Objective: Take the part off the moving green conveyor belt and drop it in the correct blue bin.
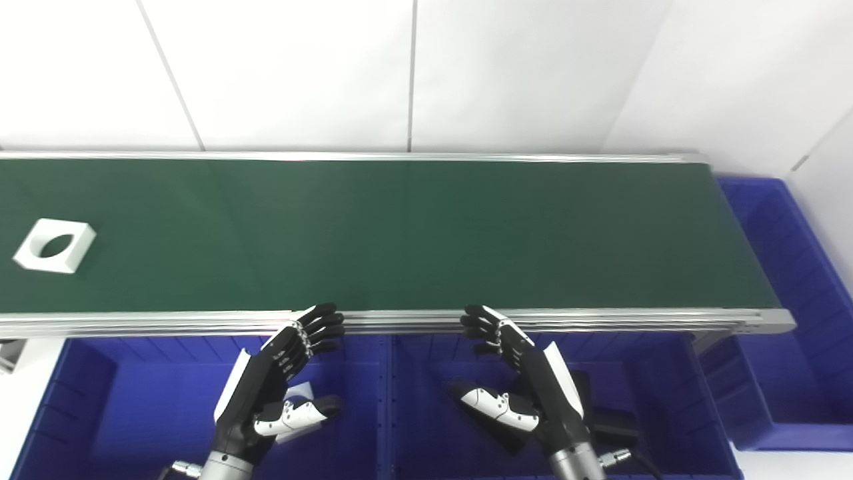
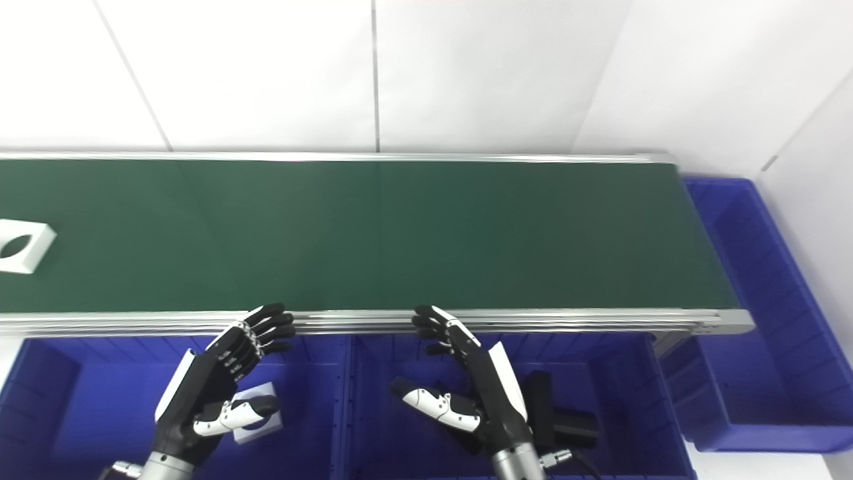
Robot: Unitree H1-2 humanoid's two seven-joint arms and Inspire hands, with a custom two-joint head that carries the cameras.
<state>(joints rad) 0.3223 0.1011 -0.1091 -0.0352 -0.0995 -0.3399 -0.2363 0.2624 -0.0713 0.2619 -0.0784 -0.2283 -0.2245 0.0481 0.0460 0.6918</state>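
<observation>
A white square part with a round hole (image 1: 54,245) lies on the green conveyor belt (image 1: 400,233) at the far left; it also shows in the right eye view (image 2: 20,246). My left hand (image 1: 273,390) is open and empty, held above the left blue bin (image 1: 133,400) just below the belt's near rail. My right hand (image 1: 526,387) is open and empty above the middle blue bin (image 1: 666,387). Both hands are far to the right of the part.
A white part (image 2: 256,417) lies in the left bin under my left hand. A black part (image 2: 563,420) lies in the middle bin beside my right wrist. A third blue bin (image 1: 793,280) stands at the belt's right end. White walls rise behind.
</observation>
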